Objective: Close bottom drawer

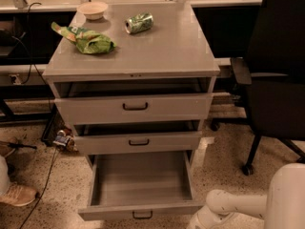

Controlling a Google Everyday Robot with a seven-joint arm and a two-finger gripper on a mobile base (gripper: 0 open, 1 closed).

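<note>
One tan shoe (16, 194) is resting on the speckled floor at far left. On the grey metal table (167, 51), a crumpled green snack bag (88, 41) is lying left, a pale round bowl (93, 9) is sitting behind it, and a green drink can (139, 23) is lying sideways nearer the middle. Below, the top drawer (167, 109) and middle drawer (167, 142) are standing slightly ajar. The bottom drawer (140, 187), grey with a small black loop handle, is standing pulled far out. A black office chair (276, 80) is standing right. The white robot arm (233, 204) is hanging low just beside that drawer's right front corner. Its gripper is lying past the bottom edge, so its grasp cannot be told.
</note>
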